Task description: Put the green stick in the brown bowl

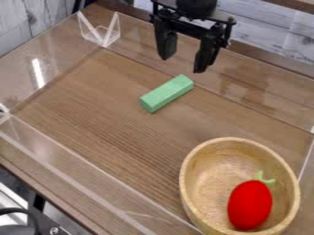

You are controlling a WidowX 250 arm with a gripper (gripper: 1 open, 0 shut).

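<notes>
the jaws of the gripper (185,57) hang spread apart and empty, pointing down over the far part of the desk (86,119). the green stick (167,94) lies flat on the wood just below and in front of them, angled across the grain, seemingly with a small gap between it and the fingertips. the brown bowl (196,170) sits well apart at the near right corner, holding a red fruit (251,204) with a green stem. clear plastic walls (50,64) fence the desk.
</notes>
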